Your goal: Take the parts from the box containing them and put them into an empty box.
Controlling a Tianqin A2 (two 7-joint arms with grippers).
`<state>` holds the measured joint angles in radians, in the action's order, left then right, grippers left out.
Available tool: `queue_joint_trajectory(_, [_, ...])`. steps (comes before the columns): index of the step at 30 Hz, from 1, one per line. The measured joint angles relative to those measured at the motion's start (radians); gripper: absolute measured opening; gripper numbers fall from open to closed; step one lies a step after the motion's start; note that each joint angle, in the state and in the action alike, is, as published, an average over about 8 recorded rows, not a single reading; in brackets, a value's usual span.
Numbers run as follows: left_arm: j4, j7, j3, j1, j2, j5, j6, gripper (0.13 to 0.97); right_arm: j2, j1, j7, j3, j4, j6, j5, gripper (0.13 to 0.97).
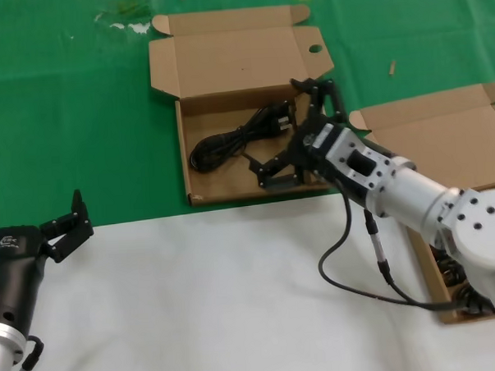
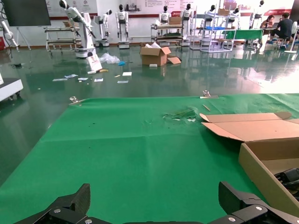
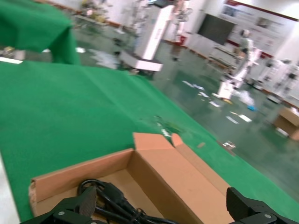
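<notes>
Green cloth (image 1: 64, 119) is covering the far half of the table, white sheet (image 1: 195, 303) covering the near half. Lab floor with other robots is showing behind in the wrist views.

Holed box (image 1: 226, 63) is sitting open at centre of the green cloth, lid folded back, round hole in its lid tab. One black cable (image 1: 237, 139) is lying coiled inside it, toward its left side.

Second box (image 1: 442, 136) is sitting at the right edge, lid open; the right arm is covering most of its tray, with more black cable (image 1: 450, 271) showing at its near end.

Right gripper (image 1: 299, 138) is hanging over the right side of the holed box, fingers spread wide, nothing between them.

Left gripper (image 1: 67, 226) is parked at the near left, at the edge of the white sheet, fingers spread apart, holding nothing.
</notes>
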<state>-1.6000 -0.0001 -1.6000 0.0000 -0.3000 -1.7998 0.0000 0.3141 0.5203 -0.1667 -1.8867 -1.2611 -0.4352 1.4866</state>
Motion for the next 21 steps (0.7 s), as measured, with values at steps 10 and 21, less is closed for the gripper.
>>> queue_joint_trajectory(10, [0.0,0.0,0.0,0.0,0.0,0.0,0.0,0.966,-0.004,-0.143,0.046,0.079,-0.093,0.12,0.086,0.966])
queue_joint_trajectory(21, [0.0,0.0,0.0,0.0,0.0,0.0,0.0,0.966,-0.008,-0.3,0.096,0.165,-0.195,0.251,0.181,0.966])
